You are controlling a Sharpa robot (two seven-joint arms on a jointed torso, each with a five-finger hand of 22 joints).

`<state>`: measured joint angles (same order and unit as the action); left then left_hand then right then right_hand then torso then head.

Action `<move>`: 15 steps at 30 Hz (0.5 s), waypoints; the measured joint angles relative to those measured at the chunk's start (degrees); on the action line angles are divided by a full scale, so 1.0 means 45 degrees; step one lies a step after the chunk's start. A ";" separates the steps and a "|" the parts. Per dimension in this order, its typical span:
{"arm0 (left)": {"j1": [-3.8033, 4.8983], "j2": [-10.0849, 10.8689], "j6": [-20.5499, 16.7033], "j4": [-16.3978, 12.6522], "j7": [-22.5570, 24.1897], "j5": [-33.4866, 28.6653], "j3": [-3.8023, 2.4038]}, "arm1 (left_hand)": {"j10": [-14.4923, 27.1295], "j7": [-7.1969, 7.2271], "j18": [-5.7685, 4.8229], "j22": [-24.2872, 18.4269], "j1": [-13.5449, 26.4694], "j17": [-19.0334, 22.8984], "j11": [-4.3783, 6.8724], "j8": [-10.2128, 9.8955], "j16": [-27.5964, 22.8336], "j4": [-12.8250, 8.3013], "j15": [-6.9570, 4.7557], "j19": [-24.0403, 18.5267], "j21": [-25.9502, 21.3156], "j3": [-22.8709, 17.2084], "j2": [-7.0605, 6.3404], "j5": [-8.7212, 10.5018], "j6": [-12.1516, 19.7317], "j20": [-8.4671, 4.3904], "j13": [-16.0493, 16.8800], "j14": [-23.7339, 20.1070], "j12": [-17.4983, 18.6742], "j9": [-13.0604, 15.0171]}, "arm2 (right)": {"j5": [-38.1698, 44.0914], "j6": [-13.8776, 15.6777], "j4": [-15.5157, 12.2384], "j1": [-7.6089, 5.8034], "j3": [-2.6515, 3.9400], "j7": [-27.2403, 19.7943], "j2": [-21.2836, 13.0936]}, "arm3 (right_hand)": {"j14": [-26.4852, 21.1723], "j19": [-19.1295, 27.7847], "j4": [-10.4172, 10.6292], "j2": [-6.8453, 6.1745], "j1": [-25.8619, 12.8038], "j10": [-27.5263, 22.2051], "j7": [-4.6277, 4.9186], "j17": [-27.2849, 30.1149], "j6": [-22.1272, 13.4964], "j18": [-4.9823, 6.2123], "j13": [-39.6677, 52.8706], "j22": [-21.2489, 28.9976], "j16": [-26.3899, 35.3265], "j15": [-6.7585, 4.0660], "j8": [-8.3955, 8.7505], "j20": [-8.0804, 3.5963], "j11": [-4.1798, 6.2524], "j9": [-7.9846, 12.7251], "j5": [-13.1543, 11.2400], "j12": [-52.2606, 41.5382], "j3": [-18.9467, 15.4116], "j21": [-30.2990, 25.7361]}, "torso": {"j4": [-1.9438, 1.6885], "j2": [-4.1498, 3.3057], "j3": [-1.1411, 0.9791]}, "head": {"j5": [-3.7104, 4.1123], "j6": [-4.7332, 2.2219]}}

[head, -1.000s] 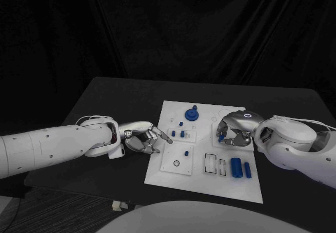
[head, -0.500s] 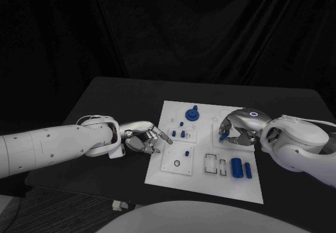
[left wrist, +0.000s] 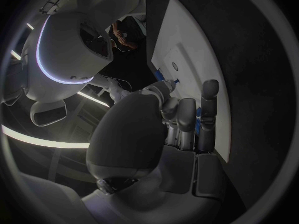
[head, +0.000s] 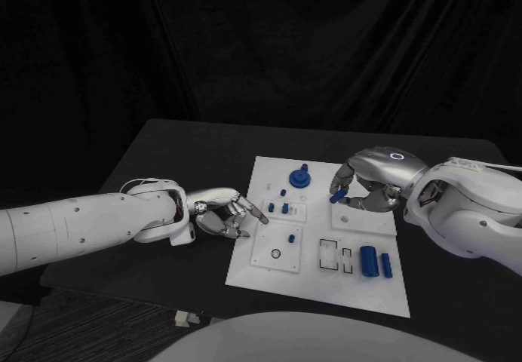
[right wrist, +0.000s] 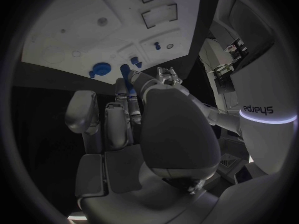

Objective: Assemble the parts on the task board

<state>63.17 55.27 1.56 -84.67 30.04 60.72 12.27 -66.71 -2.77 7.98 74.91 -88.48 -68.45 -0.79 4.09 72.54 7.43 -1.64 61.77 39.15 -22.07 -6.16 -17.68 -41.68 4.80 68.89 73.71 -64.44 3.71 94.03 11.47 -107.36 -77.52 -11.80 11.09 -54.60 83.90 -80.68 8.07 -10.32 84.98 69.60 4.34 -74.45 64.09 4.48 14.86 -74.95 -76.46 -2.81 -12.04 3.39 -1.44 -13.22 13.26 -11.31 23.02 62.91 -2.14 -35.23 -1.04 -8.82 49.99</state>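
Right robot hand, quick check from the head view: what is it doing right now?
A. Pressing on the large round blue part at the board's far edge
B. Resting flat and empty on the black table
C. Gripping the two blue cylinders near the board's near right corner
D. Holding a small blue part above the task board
D: the right robot hand pinches a small blue part in its fingertips, raised over the white task board.

task board [head: 315, 290] mid-table [head: 174, 151] | left robot hand [head: 223, 213] at its left edge
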 measured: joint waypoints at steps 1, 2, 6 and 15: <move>0.0000 0.0000 -0.0001 0.0002 -0.0001 0.0000 0.0000 | 0.0040 0.0000 0.0000 0.0000 0.0025 0.0000 0.0033 0.0000 0.0000 -0.0009 0.0000 0.0000 0.0000 -0.0010 -0.0025 0.0000 0.0000 0.0000 0.0000 0.0000 0.0087 0.0003 | -0.0063 0.0004 -0.0048 -0.0010 0.0000 0.0000 0.0118 | 0.0000 0.0000 -0.0021 0.0000 0.0000 0.0000 0.0000 -0.0004 0.0000 0.0001 -0.0005 0.0000 0.0000 0.0000 0.0000 0.0000 0.0000 0.0000 0.0000 0.0000 0.0020 0.0000 | 0.0000 0.0000 0.0000 | -0.0007 0.0000; 0.0000 0.0002 -0.0001 0.0003 -0.0001 0.0000 0.0000 | 0.0047 0.0000 0.0000 0.0000 0.0051 0.0000 0.0039 0.0000 0.0000 -0.0023 -0.0001 0.0000 0.0000 -0.0023 -0.0051 0.0000 0.0000 0.0000 -0.0072 0.0000 0.0144 0.0004 | -0.0135 0.0005 -0.0098 -0.0011 0.0000 -0.0001 0.0276 | 0.0000 0.0000 -0.0029 0.0000 0.0000 0.0000 0.0000 -0.0004 0.0000 0.0001 -0.0007 0.0000 0.0000 0.0000 0.0000 0.0000 0.0000 0.0000 0.0000 0.0000 0.0025 0.0000 | 0.0000 0.0001 0.0000 | -0.0015 0.0000; 0.0000 0.0015 -0.0004 0.0004 -0.0002 0.0000 0.0000 | 0.0108 -0.0045 0.0000 0.0000 0.0105 0.0000 0.0012 0.0000 0.0000 -0.0024 0.0000 0.0000 0.0000 -0.0023 -0.0030 0.0000 -0.0045 0.0000 -0.0273 0.0000 0.0231 0.0004 | -0.0316 0.0005 -0.0141 0.0083 0.0000 -0.0022 0.0822 | 0.0046 0.0071 -0.0081 -0.0001 -0.0001 -0.0001 -0.0001 0.0018 0.0001 0.0000 -0.0068 0.0001 0.0000 0.0046 0.0000 0.0071 -0.0001 0.0000 -0.0001 0.0014 0.0053 -0.0136 | -0.0001 -0.0002 0.0001 | -0.0072 -0.0001; 0.0000 0.0184 -0.0094 -0.0070 0.0062 0.0000 0.0000 | 0.0291 -0.0021 0.0000 0.0000 0.0138 0.0012 -0.0002 0.0000 0.0000 -0.0034 -0.0001 0.0000 0.0000 -0.0044 -0.0030 -0.0050 -0.0159 0.0000 -0.0370 -0.0001 0.0444 0.0003 | -0.0368 0.0024 -0.0084 0.0697 -0.0007 -0.0215 0.1795 | -0.0002 0.0071 -0.0129 -0.0063 0.0062 -0.0004 -0.0002 0.0028 0.0002 0.0000 -0.0125 0.0002 -0.0001 0.0094 -0.0020 0.0071 -0.0094 0.0000 -0.0003 0.0069 0.0099 -0.0185 | -0.0006 -0.0006 0.0000 | -0.0205 -0.0001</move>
<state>63.17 56.10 1.13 -84.99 30.32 60.72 12.27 -65.40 -2.86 7.98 74.91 -87.86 -68.40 -0.80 4.09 72.54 7.27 -1.64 61.77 39.15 -22.27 -6.30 -17.91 -42.40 4.80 67.22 73.71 -62.44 3.72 92.37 11.58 -107.73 -74.38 -11.83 10.13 -46.53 83.89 -80.36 7.49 -10.60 85.26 69.59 4.33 -74.32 64.10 4.48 14.30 -74.94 -76.46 -2.39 -12.13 3.70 -1.86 -13.23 13.25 -11.00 23.47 62.08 -2.16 -35.26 -1.04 -9.74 49.99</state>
